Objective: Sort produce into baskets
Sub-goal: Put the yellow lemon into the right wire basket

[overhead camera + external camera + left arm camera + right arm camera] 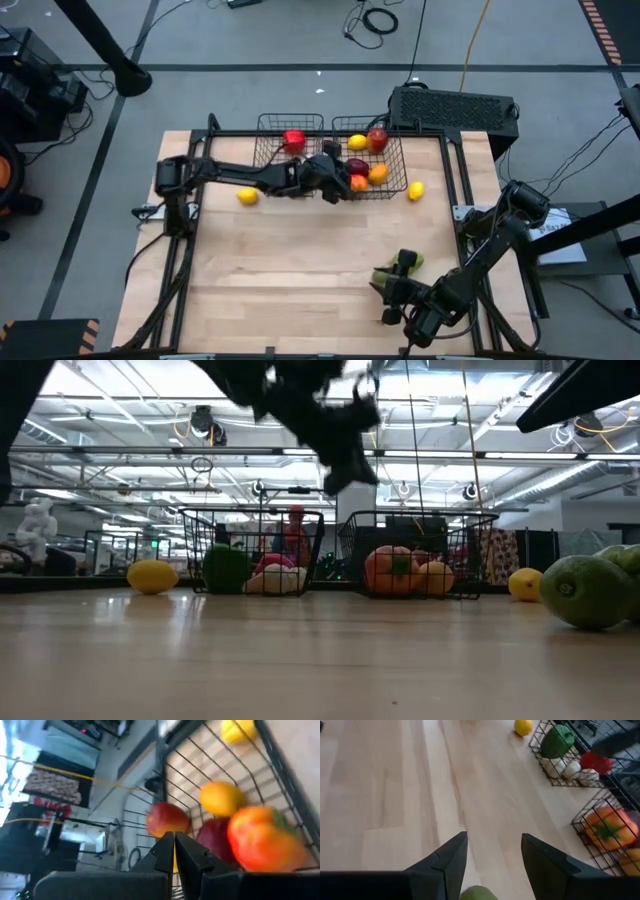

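Parted fingers (452, 857) above table (395, 795); lemon (523, 726) beside baskets (580, 827).

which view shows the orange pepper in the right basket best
The left wrist view: the orange pepper is large at the right of the frame, close behind the mesh. The right wrist view shows it from above, green stem visible. The low view shows it through the wire. The high view gives only a small patch beside the left gripper.

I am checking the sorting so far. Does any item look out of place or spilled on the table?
Two yellow lemons lie on the bare table outside the baskets: one left of the left basket at, one right of the right basket at. Green pieces sit unsorted near the right claw. Nothing looks spilled or damaged.
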`<state>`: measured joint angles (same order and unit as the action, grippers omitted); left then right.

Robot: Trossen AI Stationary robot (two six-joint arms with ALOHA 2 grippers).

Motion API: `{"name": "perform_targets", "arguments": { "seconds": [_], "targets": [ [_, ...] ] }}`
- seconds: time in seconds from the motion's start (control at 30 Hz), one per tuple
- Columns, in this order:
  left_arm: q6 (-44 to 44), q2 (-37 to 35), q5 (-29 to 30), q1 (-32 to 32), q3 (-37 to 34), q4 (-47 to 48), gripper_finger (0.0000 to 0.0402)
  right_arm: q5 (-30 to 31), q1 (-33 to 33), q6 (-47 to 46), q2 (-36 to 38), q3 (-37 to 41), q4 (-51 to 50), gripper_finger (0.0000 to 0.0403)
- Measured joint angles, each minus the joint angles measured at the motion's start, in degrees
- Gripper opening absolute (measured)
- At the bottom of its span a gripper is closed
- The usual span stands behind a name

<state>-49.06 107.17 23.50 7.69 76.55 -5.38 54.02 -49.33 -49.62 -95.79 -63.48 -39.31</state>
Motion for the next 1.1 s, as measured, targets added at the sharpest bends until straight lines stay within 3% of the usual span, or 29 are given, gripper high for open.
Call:
{"name": "perform_targets", "arguments": {
  "seconds": [0.17, 0.27, 0.37, 0.53, 0.87, 1.1],
  "targets": [
    [3.0, -6.4, 1.1, -4.3, 0.1, 2.8, 0.0025, 0.2, 0.7, -3.6, 0.0, 0.0, -3.9, 0.0178],
    [9.5, -11.7, 4.3, -7.0, 0.1, 12.7, 0.0025, 0.1, 0.9, -6.0, 0.0, 0.0, -5.2, 0.0178],
    [22.7, -17.1, 6.7, -9.3, 0.2, 28.4, 0.0025, 0.0, 0.9, -8.0, 0.0, 0.0, -6.1, 0.0178],
    [47.0, -24.7, 5.1, -12.0, -2.8, 50.7, 0.0019, 0.4, 0.8, -8.2, 0.0, 1.1, -5.5, 0.0178],
    [76.0, -35.9, 9.4, -20.4, -22.9, 54.8, 0.0009, 2.1, 1.3, -2.2, 0.0, 4.4, 1.6, 0.0178],
    [91.4, -39.0, 7.3, -24.1, -31.3, 59.3, 0.0028, 7.4, 1.5, 6.1, 0.0, 4.4, 5.1, 0.0178]
  ]
}}
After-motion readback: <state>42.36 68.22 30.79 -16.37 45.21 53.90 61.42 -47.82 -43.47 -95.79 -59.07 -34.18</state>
